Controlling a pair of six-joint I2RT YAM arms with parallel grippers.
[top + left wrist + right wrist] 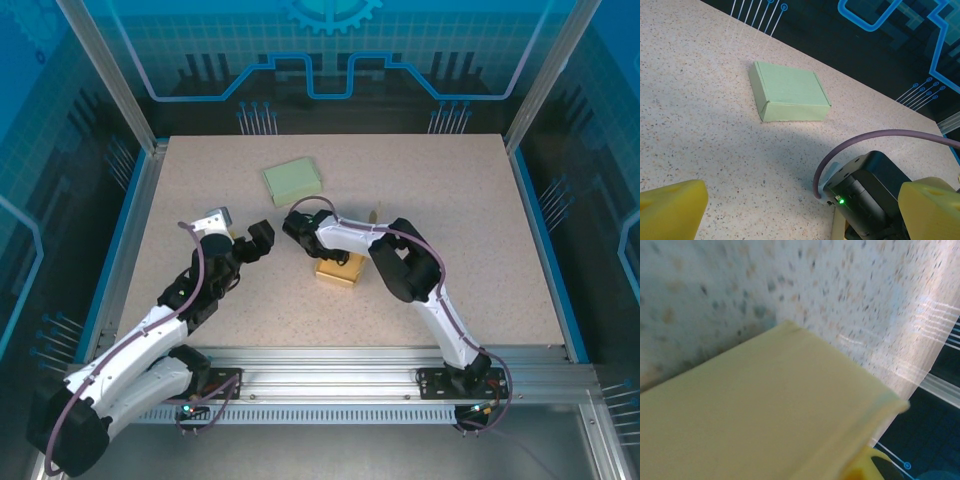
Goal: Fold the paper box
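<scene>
The yellow paper box (340, 270) lies on the table just in front of centre, beneath the right arm's wrist. My right gripper (330, 255) reaches down onto it from above. In the right wrist view a yellow panel of the box (765, 415) lies close against the camera, and one yellow fingertip (862, 467) peeks out under its lower right edge; the gripper looks shut on that panel. My left gripper (245, 232) hovers just left of the box, wide open and holding nothing, and its yellow fingers (672, 207) frame the right arm's black wrist.
A folded pale green box (292, 180) (790, 97) rests closed on the speckled table (450, 200), behind and left of the yellow one. Aluminium frame posts and blue walls ring the table. The right arm's purple cable (875, 137) loops over its wrist.
</scene>
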